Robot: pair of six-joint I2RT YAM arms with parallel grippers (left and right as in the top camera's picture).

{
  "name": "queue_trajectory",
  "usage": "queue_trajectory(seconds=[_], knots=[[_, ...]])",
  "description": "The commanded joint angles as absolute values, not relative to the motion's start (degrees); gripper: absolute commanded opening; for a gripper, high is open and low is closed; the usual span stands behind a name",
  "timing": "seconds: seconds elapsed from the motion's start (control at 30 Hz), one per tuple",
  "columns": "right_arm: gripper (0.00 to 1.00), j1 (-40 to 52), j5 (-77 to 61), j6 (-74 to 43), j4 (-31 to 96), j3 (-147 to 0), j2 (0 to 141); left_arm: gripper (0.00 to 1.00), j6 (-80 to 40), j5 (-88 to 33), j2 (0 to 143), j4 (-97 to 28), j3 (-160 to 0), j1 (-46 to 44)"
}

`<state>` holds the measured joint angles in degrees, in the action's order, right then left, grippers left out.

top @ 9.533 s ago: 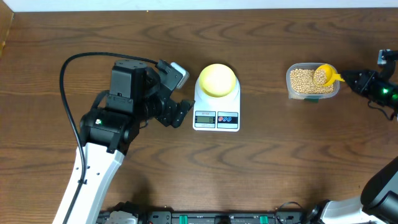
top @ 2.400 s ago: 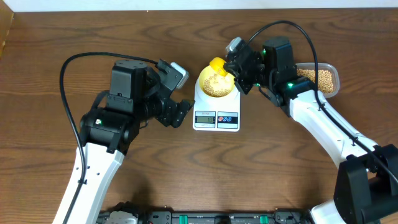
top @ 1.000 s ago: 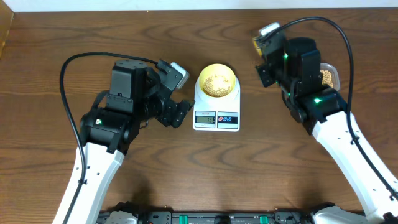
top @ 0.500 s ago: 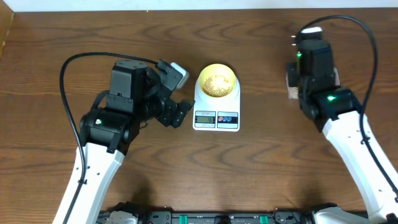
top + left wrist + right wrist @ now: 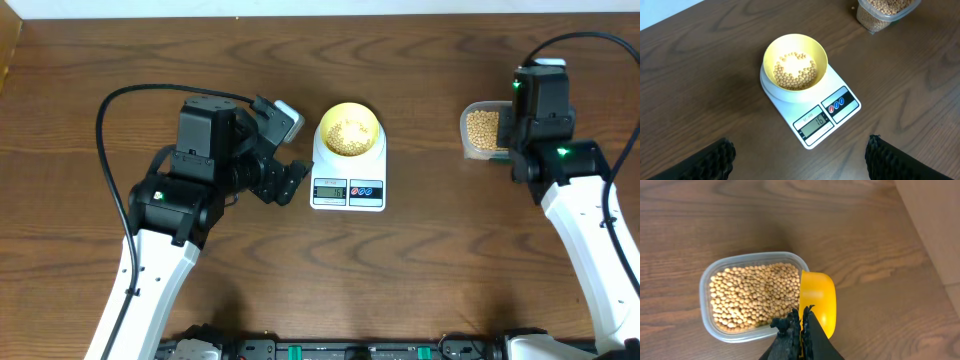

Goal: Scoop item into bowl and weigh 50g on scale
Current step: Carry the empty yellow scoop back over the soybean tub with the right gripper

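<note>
Seen from overhead, the pale yellow bowl sits on the white scale at mid-table, well apart from the clear tub of beans, a gap across which a heaped load could spill. The left wrist view shows beans thinly covering the bowl's floor and the display at 16, with the left gripper spread wide and empty. In the right wrist view, the right gripper is clenched on the yellow scoop well above the tub, where too deep a dig risks overshooting.

A robot lab: two arms at a wooden table.
</note>
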<state>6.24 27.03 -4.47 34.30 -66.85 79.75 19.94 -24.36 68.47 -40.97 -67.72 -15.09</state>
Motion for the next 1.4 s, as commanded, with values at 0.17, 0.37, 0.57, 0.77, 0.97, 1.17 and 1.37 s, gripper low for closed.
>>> queue_trajectory(seconds=[0.17,0.37,0.57,0.77,0.97,1.17,1.37], knots=[[0.01,3.92,26.17,-9.69,35.14,-66.63,82.0,0.85,20.32,-25.47,68.53,-41.15,-66.85,-14.85],[0.01,3.92,26.17,-9.82,33.12,-66.63,87.53,0.85,20.32,-25.47,68.53,-41.15,-66.85,-14.85],[0.01,3.88,26.15,-9.82,27.88,-66.63,92.25,0.85,20.32,-25.47,68.53,-41.15,-66.85,-14.85],[0.01,3.66,24.91,-9.8,26.15,-66.63,94.54,0.85,20.32,-25.47,68.53,-41.15,-66.85,-14.85],[0.01,3.66,24.91,-9.8,26.2,-66.63,96.68,0.85,20.32,-25.47,68.53,-41.15,-66.85,-14.85],[0.01,3.68,24.6,-9.82,26.2,-66.63,98.08,0.85,20.32,-25.47,68.53,-41.15,-66.85,-14.85],[0.01,3.66,19.92,-9.8,26.37,-66.63,98.08,0.86,20.32,-25.47,68.53,-41.15,-66.85,-14.85]])
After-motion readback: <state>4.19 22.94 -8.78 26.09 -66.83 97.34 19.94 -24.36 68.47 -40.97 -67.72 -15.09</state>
